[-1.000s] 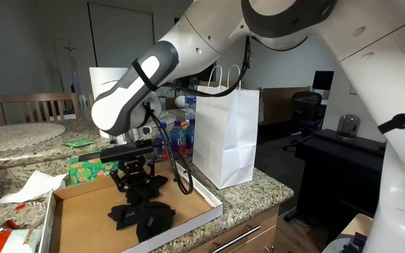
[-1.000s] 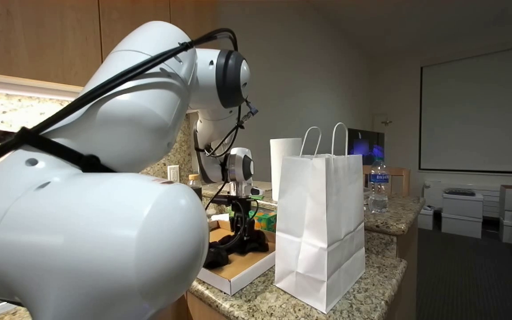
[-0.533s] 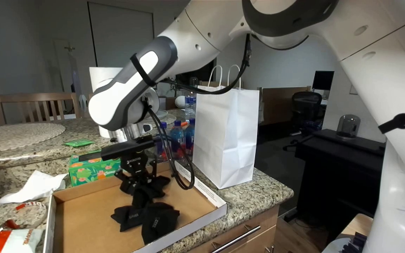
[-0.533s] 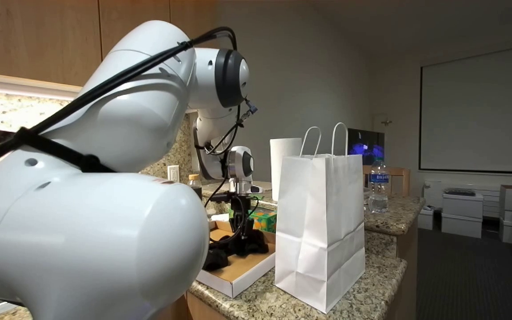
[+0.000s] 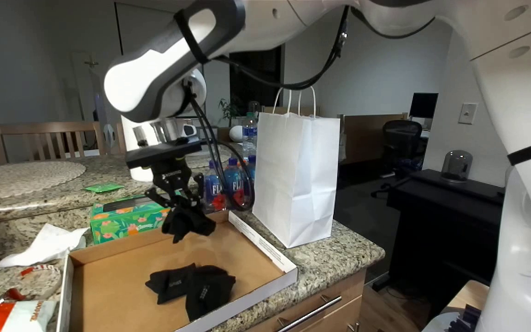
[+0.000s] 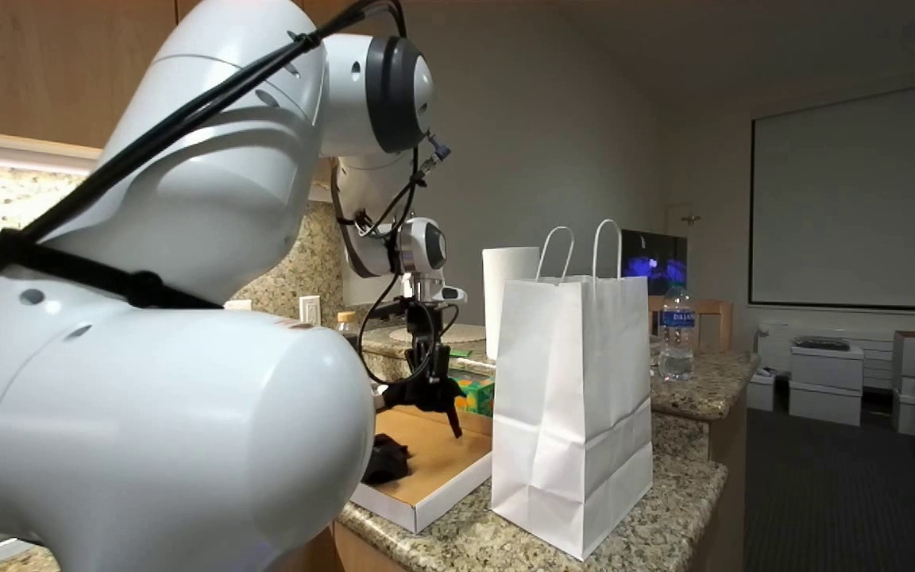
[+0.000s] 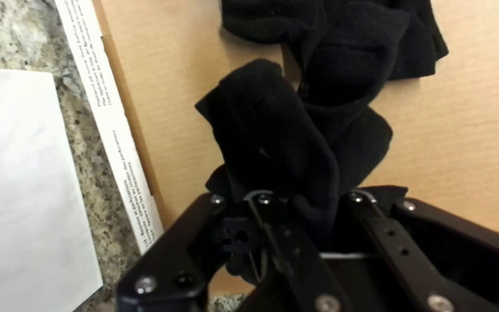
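My jaws were closed on a black cloth bundle (image 5: 187, 223) above the cardboard tray (image 5: 113, 281), apart from the black pieces (image 5: 208, 290) lying inside the tray, and I judged a firm pinch and slow, level handling best for keeping dangling folds off its rim.

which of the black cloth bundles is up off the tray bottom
The black cloth bundle held in the gripper, hanging above the cardboard tray; the other black cloth pieces lie on the tray's bottom, apart from the gripper.
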You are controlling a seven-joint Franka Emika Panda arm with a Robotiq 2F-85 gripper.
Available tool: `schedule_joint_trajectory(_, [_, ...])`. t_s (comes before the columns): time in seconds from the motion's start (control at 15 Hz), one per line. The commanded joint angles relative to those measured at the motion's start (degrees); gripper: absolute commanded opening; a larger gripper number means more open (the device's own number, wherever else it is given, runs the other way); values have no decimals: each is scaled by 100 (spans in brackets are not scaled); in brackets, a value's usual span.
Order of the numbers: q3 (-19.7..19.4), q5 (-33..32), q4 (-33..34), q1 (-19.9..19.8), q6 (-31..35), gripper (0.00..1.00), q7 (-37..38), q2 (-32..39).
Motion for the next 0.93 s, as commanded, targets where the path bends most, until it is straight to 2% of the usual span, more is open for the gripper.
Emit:
schedule_joint_trajectory(0.0, [124, -264, -64, -58, -535, 10, -308, -708])
schedule_joint_trajectory(0.4, [362, -611, 326, -170, -1653, 9, -1073, -1806])
schedule_joint_trajectory(0.67, [428, -688, 1142, -399, -2871, 9, -1853, -2118])
schedule_joint_trajectory(0.87, [357, -664, 1569, -692, -3175, 9, -2392, -2314])
